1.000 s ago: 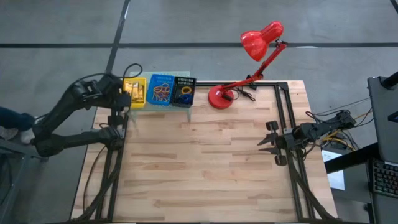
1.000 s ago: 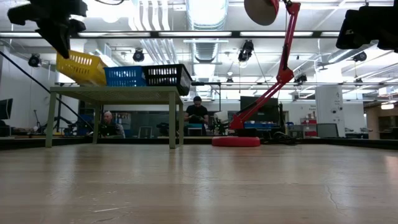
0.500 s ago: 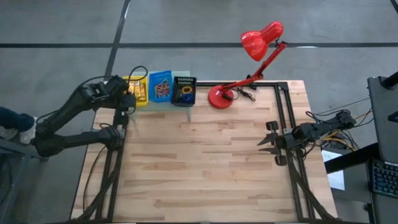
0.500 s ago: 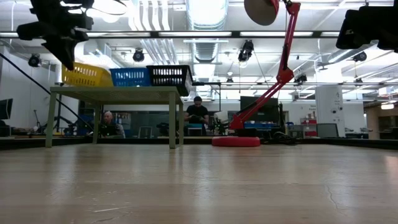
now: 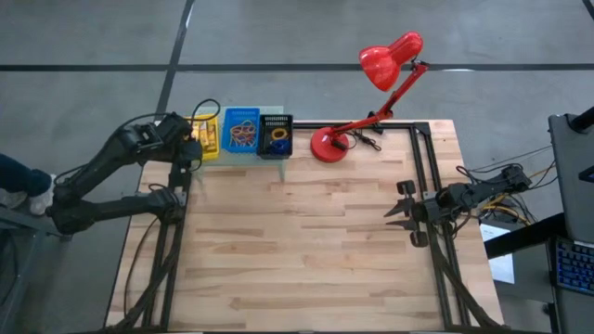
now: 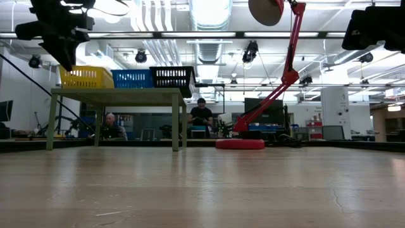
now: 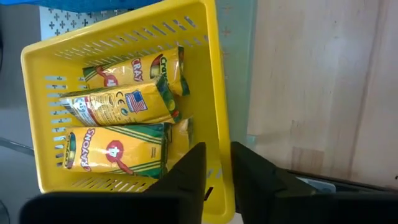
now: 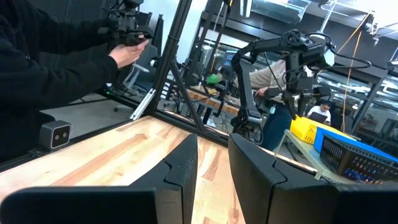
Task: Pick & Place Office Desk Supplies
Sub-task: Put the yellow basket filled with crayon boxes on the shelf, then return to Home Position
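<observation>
Left gripper (image 7: 214,171) sits at the wall of the yellow basket (image 7: 214,74), fingers straddling the rim with a narrow gap; cannot tell whether they pinch the wall or stand just free of it. Basket rests level on the green shelf (image 5: 271,109) at the table's (image 5: 316,241) far-left corner, beside the blue basket (image 5: 241,130) and black basket (image 5: 275,134).

Supplies: yellow crayon packets (image 7: 118,106) lie stacked inside the yellow basket; rubber bands in the blue one; rings in the black.

Step in hand, as judged: letting go of the yellow basket on the shelf. To do well:
- spread fingers fully before moving
- lift straight off the rim, no sideways drag, since the light basket could tip or slide
- keep clear of the blue basket

Right gripper (image 5: 394,210) waits at the table's right edge, fingers partly apart, holding nothing.
</observation>
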`<state>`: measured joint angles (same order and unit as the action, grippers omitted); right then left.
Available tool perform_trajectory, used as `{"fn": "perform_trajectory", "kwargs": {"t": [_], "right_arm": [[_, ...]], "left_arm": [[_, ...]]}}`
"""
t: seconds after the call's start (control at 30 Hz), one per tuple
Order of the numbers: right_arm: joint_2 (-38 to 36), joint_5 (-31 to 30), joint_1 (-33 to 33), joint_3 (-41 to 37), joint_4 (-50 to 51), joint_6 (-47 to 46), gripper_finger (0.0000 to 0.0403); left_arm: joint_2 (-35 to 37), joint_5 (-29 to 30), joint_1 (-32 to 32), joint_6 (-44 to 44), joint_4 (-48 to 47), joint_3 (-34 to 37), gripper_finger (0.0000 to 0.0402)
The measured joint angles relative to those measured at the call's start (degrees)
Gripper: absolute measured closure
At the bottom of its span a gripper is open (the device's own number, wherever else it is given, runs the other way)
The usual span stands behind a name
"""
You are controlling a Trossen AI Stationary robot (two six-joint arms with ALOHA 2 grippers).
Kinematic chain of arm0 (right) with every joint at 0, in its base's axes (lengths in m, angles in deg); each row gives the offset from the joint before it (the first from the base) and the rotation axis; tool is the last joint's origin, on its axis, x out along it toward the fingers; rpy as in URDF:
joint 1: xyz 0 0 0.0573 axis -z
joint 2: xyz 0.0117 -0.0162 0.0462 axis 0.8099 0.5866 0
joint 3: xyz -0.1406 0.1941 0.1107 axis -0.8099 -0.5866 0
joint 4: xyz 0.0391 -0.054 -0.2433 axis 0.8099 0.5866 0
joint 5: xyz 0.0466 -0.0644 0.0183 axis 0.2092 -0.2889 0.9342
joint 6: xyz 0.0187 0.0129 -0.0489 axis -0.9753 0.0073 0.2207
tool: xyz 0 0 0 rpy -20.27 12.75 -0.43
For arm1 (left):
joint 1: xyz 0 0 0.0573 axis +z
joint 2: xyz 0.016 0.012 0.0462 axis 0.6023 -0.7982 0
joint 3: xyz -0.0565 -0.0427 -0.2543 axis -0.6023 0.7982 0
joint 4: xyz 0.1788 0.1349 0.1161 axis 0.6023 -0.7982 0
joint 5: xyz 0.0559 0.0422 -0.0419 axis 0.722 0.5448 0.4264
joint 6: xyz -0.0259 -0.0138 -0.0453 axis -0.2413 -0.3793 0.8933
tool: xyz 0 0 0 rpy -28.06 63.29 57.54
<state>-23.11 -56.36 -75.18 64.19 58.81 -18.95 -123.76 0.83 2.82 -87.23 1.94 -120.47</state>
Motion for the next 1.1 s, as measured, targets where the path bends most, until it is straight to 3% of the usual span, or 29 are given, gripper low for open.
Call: {"fn": "perform_trajectory", "kwargs": {"t": [0.53, 0.8, 1.1], "right_arm": [[0.0, 0.0, 0.0, 0.0, 0.0, 0.0, 0.0316], [0.0, 0.0, 0.0, 0.0, 0.0, 0.0, 0.0316], [0.0, 0.0, 0.0, 0.0, 0.0, 0.0, 0.0316]], "left_arm": [[0.0, -0.5, 0.0, 0.7, -0.1, -2.0, 0.0225], [0.0, -0.5, 0.0, 4.5, -0.7, -3.9, 0.0197], [0.0, -3.1, 0.0, 6.0, -0.4, -11.5, 0.0186]]}}
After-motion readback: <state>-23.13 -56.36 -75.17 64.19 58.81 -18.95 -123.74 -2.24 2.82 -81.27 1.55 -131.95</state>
